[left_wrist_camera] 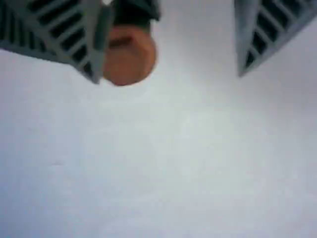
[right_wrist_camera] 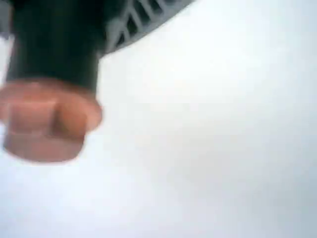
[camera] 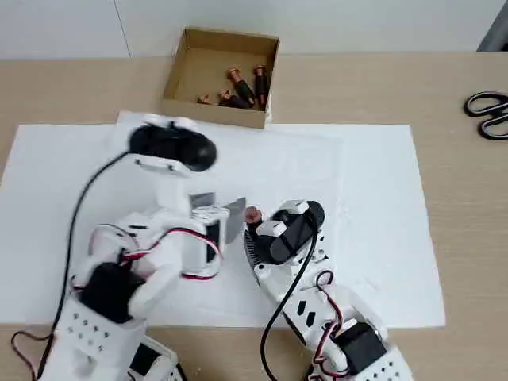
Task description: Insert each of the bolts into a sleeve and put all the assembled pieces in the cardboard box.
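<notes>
A black sleeve [right_wrist_camera: 52, 44] with a copper bolt [right_wrist_camera: 47, 121] in it is held in my right gripper [camera: 252, 232], which is shut on it above the white sheet; one grey finger [right_wrist_camera: 143, 20] shows beside the sleeve. The bolt head [camera: 252, 213] points toward my left gripper [camera: 226, 214]. My left gripper [left_wrist_camera: 168, 74] is open, and the copper bolt head [left_wrist_camera: 129, 54] sits close against one of its fingers [left_wrist_camera: 74, 34]. The cardboard box [camera: 178, 75] stands at the far middle of the table with several assembled pieces [camera: 242, 87] inside.
A large white sheet [camera: 373, 198] covers the middle of the wooden table [camera: 444, 87]. Black scissors [camera: 488, 113] lie at the far right edge. Both arms crowd the near middle, with cables trailing toward the front edge.
</notes>
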### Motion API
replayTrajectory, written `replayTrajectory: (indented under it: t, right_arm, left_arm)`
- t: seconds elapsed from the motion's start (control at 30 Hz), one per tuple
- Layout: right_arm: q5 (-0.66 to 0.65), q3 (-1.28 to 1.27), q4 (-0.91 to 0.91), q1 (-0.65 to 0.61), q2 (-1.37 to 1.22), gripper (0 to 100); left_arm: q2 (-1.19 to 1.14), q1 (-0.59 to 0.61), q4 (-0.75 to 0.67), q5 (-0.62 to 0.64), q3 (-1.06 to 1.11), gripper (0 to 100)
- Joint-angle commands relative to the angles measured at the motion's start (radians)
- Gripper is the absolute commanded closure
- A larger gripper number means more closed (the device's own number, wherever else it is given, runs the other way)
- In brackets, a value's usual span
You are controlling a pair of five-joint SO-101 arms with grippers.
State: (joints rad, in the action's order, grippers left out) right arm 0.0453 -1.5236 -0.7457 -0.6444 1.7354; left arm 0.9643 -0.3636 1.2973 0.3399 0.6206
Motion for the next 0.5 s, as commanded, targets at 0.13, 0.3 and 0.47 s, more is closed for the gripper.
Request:
replayTrajectory:
  t: [0.13, 0.3, 0.47]
  right_arm:
    - [0.003, 0.038, 0.018, 0.042, 0.01, 99.5]
    - [0.043, 0.101, 0.01, 0.166, -0.088, 99.5]
    - [0.048, 0.465, -0.074, 0.251, -0.438, 99.5]
  left_arm:
    - [0.009, 0.31, 0.106, -0.345, -0.044, 77]
    - [0.006, 0.442, 0.104, -0.408, 0.097, 77]
    - [0.006, 0.422, 0.026, -0.408, 0.248, 77]
